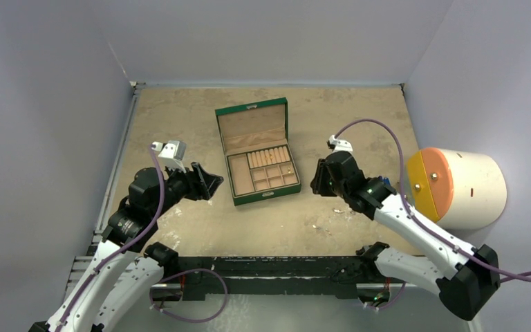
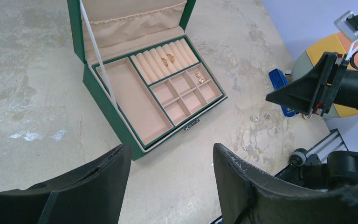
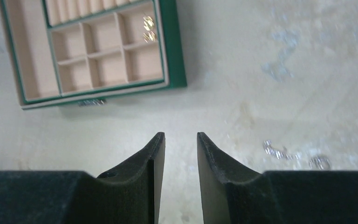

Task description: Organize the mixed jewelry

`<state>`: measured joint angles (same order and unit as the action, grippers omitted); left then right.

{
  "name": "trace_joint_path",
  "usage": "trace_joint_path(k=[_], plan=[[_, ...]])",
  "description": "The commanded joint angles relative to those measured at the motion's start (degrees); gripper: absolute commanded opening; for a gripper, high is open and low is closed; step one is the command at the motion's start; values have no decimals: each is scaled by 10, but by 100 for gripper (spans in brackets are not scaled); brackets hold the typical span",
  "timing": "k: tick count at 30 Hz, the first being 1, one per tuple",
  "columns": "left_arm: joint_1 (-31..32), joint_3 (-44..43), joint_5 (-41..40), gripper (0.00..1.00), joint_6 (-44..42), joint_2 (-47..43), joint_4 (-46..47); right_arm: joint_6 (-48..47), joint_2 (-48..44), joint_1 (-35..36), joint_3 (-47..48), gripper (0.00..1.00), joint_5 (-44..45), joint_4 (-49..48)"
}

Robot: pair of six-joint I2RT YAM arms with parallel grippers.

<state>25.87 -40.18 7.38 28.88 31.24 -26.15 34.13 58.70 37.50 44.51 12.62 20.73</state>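
Note:
The green jewelry box point(image 1: 238, 124) lies open at mid-table, and also shows in the left wrist view point(image 2: 109, 112) and the right wrist view point(image 3: 173, 56). Gold pieces sit on its ring rolls point(image 2: 168, 59) and in a small far-right compartment point(image 2: 199, 74) point(image 3: 148, 28). Tiny silvery pieces point(image 2: 255, 119) point(image 3: 275, 150) lie loose on the table right of the box, with another piece point(image 3: 319, 162) nearby. My left gripper point(image 1: 211, 183) point(image 2: 171, 147) is open wide and empty, left of the box. My right gripper point(image 1: 318, 178) point(image 3: 180, 135) is open and empty, right of the box, above bare table.
A blue clip-like tool point(image 1: 386, 183) point(image 2: 279, 79) lies right of the loose pieces. A big white cylinder with an orange and yellow face point(image 1: 463, 187) stands at the right edge. Grey walls enclose the table. A black rail point(image 1: 276, 266) runs along the near edge.

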Motion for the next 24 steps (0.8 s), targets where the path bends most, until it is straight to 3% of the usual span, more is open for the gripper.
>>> trace_joint_path(k=[1,10,18,24], plan=[[-5,-7,13,64,-2,0,34,41,-40,1,9,34,11,152],[-5,-6,2,64,0,-3,29,109,-118,2,-13,33,-9,255],[-5,-8,-11,64,2,-3,23,163,-90,1,-28,31,18,282],[-5,-9,-15,64,0,-1,21,189,-54,1,-77,30,7,244]])
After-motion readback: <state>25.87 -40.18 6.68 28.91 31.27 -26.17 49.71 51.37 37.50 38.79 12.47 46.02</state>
